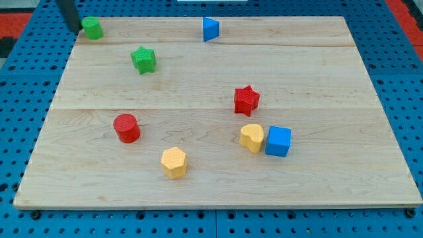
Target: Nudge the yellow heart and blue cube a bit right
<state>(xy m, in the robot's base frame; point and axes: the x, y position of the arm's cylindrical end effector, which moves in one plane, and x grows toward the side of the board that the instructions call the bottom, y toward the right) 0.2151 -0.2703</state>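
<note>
My tip [73, 30] sits at the top left corner of the wooden surface [198, 192], just to the view's left of a green cylinder [92, 28] and well apart from the yellow heart [251, 137] and blue cube [278, 141], which lie touching side by side toward the view's lower right, heart on the left. There is no hand on this arm, only a bare rod that holds nothing. Elsewhere lie a red star [246, 99] just above the pair, a yellow hexagonal block [174, 162], a red cylinder [126, 127], a green star [143, 59] and a blue triangular block [209, 28] at the top edge.
</note>
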